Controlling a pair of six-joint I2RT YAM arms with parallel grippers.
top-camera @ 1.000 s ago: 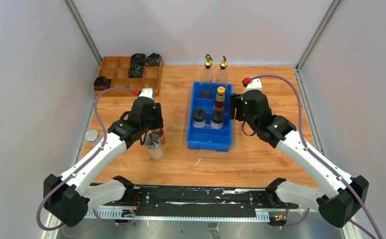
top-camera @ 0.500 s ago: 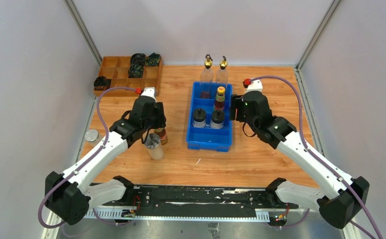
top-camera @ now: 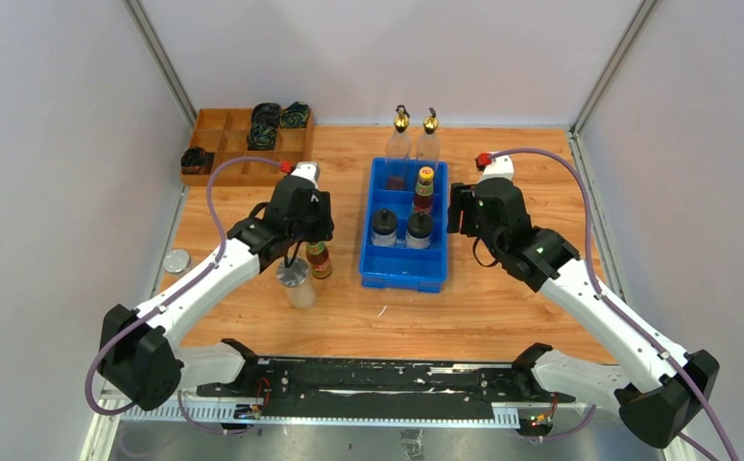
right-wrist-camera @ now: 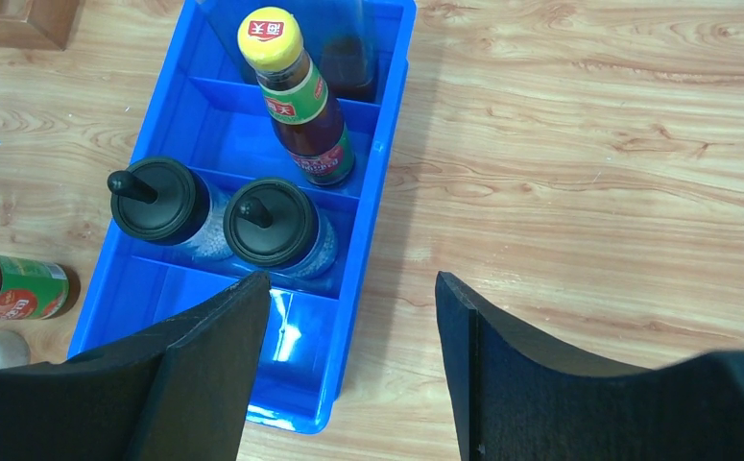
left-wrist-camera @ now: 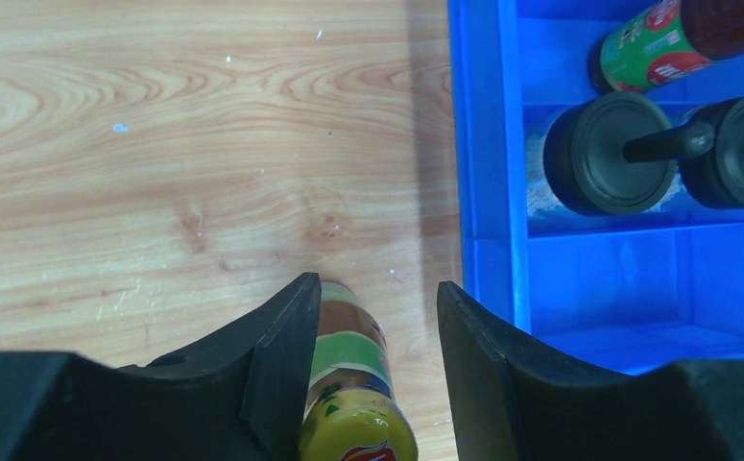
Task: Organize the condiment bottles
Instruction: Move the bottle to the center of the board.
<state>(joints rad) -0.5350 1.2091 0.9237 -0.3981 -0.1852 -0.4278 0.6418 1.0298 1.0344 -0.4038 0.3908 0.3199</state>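
A dark yellow-capped bottle point(left-wrist-camera: 353, 355) stands on the table between my left gripper's point(left-wrist-camera: 375, 293) open fingers. It touches the left finger, with a gap to the right one. From above it point(top-camera: 321, 259) stands left of the blue tray point(top-camera: 401, 272), next to a silver-lidded shaker point(top-camera: 294, 281). The tray holds two black-capped jars point(top-camera: 384, 228), a second yellow-capped bottle point(top-camera: 424, 190) and two tall gold-spouted bottles point(top-camera: 401, 139) at its far end. A second shaker point(top-camera: 177, 261) sits by the left edge. My right gripper point(right-wrist-camera: 348, 283) is open and empty above the tray's right rim.
A wooden divided organiser point(top-camera: 224, 144) with black cable coils point(top-camera: 264, 125) stands at the back left. The tray's nearest compartment point(right-wrist-camera: 214, 317) holds nothing. Grey walls enclose the table on three sides.
My left gripper has moved right towards the tray, and the yellow-capped bottle between its fingers has shifted slightly right. The right arm has hardly moved.
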